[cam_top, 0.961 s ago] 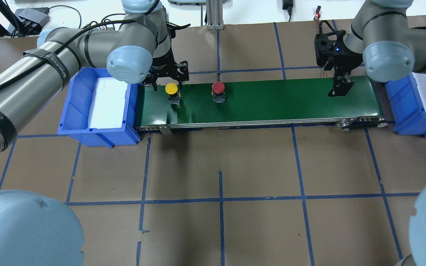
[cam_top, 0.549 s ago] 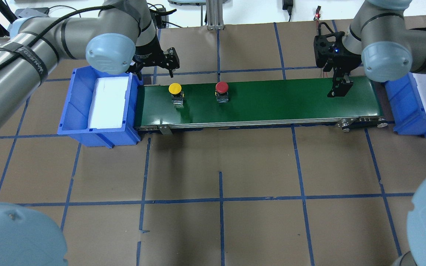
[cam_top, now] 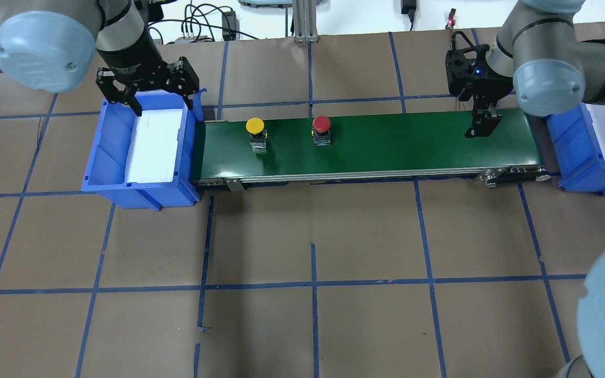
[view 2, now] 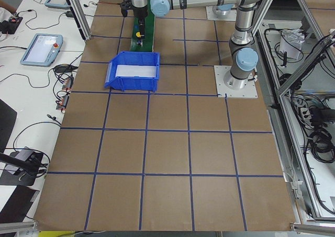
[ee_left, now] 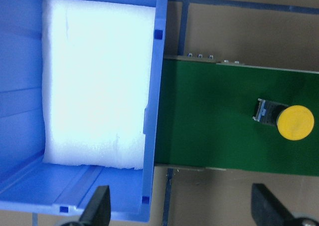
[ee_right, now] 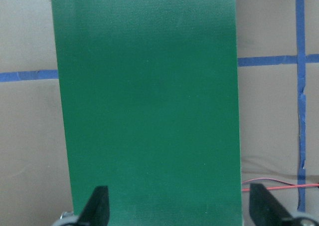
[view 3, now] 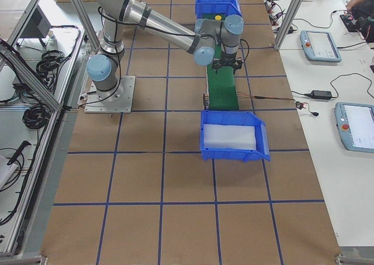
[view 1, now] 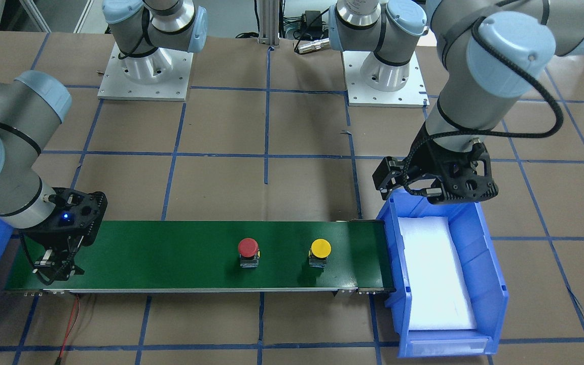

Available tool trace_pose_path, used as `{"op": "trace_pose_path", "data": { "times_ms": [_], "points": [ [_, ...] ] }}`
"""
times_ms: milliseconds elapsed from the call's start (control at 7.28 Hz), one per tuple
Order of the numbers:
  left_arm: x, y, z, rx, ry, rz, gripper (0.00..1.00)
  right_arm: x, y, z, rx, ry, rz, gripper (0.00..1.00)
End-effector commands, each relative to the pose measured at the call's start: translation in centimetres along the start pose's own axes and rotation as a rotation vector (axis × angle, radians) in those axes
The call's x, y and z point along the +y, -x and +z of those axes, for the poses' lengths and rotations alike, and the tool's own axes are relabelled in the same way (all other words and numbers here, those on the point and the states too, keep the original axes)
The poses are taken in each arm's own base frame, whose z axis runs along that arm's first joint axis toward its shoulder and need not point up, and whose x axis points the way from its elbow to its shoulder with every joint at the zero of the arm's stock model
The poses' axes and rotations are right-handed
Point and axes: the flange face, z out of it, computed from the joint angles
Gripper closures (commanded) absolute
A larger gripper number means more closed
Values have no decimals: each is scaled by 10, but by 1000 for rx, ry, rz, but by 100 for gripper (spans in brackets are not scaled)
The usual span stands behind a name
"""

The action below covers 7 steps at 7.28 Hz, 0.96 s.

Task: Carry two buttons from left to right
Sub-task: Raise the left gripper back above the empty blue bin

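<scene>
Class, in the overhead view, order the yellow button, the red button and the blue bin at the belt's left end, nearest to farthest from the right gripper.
Measured from the right gripper, over the right end of the belt:
1. Red button, mid-belt.
2. Yellow button, further left on the belt.
3. Blue bin, beyond the belt's left end.
</scene>
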Motion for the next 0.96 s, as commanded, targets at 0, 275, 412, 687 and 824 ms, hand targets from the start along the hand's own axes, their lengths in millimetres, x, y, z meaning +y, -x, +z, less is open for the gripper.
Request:
{"op": "trace_pose_path", "data": {
  "times_ms": [0, 275, 412, 687, 824],
  "points": [
    [14, -2, -18, 2, 16, 8, 0, 5, -6, -3, 8, 5, 6, 0],
    [23, 0, -34, 2, -3, 9, 0, 5, -5, -1, 4, 3, 11, 0],
    [27, 7, -50, -2, -13, 0, 0, 6, -6, -1, 11, 4, 7, 0],
    [18, 7, -52, 0, 1, 0, 0, 6, -3, 4, 2, 5, 2, 0],
    [17, 4, -62, 1, -13, 4, 0, 6, -3, 5, 5, 6, 0, 0]
  ]
}}
